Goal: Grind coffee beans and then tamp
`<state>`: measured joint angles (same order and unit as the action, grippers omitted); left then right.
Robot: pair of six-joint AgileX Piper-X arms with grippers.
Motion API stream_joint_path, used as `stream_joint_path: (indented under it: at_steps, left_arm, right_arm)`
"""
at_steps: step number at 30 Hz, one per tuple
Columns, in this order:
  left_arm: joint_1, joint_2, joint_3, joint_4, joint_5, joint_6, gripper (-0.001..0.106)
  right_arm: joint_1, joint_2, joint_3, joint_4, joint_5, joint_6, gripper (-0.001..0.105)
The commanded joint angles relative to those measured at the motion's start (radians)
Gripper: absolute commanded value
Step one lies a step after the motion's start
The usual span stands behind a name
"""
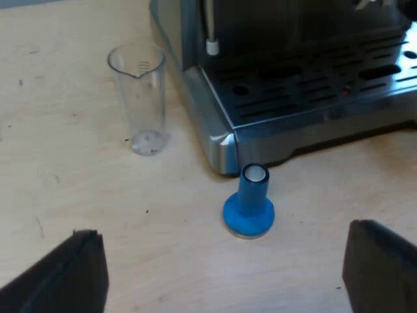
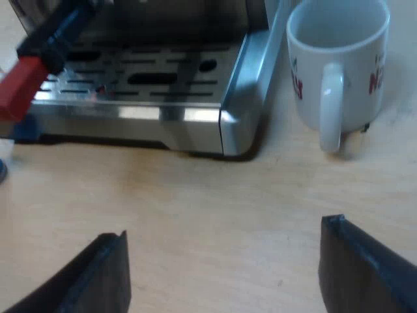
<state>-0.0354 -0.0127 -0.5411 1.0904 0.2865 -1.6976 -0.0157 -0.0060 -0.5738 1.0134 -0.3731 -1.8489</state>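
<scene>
Your left end effector hangs over the surface, fingers wide apart and holding nothing. Ahead of it, the measuring glass stands near the espresso machine, and the blue tamper sits upright just off its corner. Your right end effector is also spread apart and empty, facing the holder's red-ended handle over the drip tray, with the white mug just beside the machine.
</scene>
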Motion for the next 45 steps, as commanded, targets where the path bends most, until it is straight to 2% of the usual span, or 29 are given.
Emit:
stream_joint_path:
  at_steps: [1,6,10,15,18,19,27,36,40,45]
  left_arm:
    - [-0.004,-0.007,-0.003,-0.019,0.034,-0.027,0.087]
    - [-0.063,0.047,-0.041,-0.031,0.035,-0.027,0.087]
    - [-0.113,0.102,-0.07,-0.077,0.035,-0.025,0.087]
    - [-0.182,0.181,-0.081,-0.163,0.071,-0.025,0.087]
    - [-0.214,0.213,-0.081,-0.191,0.073,-0.025,0.087]
    - [-0.248,0.245,-0.081,-0.212,0.085,-0.025,0.087]
    - [-0.362,0.36,-0.081,-0.357,0.103,-0.002,0.087]
    - [-0.427,0.522,-0.081,-0.505,0.175,0.004,0.087]
    - [-0.427,0.577,-0.078,-0.557,0.23,0.007,0.087]
    - [-0.427,0.608,-0.057,-0.611,0.242,0.049,0.087]
  right_arm:
    - [-0.003,-0.005,-0.036,0.014,-0.004,-0.01,0.063]
    - [-0.003,0.084,-0.109,0.023,-0.012,-0.016,0.063]
    - [-0.003,0.154,-0.163,0.023,-0.068,-0.02,0.063]
    - [0.018,0.221,-0.217,0.023,-0.101,-0.042,0.063]
    - [0.057,0.254,-0.254,0.023,-0.101,-0.058,0.063]
    - [0.074,0.269,-0.269,0.023,-0.101,-0.07,0.063]
    - [0.19,0.358,-0.313,0.023,-0.099,-0.071,0.063]
    - [0.388,0.456,-0.313,0.007,-0.008,-0.071,0.063]
    - [0.51,0.509,-0.313,-0.037,0.074,-0.071,0.063]
    - [0.68,0.574,-0.313,-0.1,0.204,-0.071,0.063]
